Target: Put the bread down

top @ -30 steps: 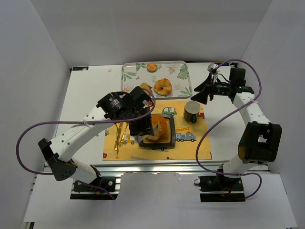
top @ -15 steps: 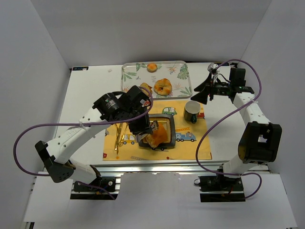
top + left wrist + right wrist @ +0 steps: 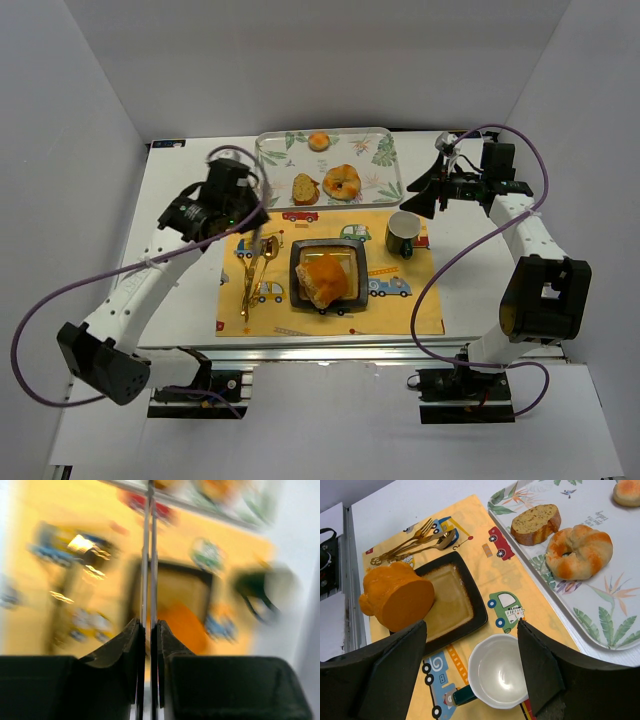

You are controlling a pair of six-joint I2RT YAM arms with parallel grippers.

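the bread [image 3: 325, 278] sits on the black square plate [image 3: 300, 248] in the middle of the yellow car-print placemat [image 3: 400, 310], in the near half of the plate, with its paler torn side toward the left rim. nothing is touching it. the left gripper [image 3: 149, 495] is up over the placemat's far left corner, apart from the plate, with its fingers drawn almost together, only a thin slit between them, and nothing held. its own camera view is badly blurred, though the dark plate and an orange shape show beyond the fingers. the right gripper [image 3: 471, 624] hangs over the table's far right side, its fingers spread wide and empty. from its wrist view the bread's glossy orange crust faces up and the roll reaches past the plate's edge. a green mug [image 3: 403, 235], white inside, stands on the placemat just right of the plate. gold cutlery [image 3: 255, 270] lies on the mat to the plate's left. behind the mat, a leaf-print tray [image 3: 380, 160] holds a ring-shaped pastry [image 3: 343, 182], a brown slice [image 3: 305, 188] and a small round bun [image 3: 319, 141].
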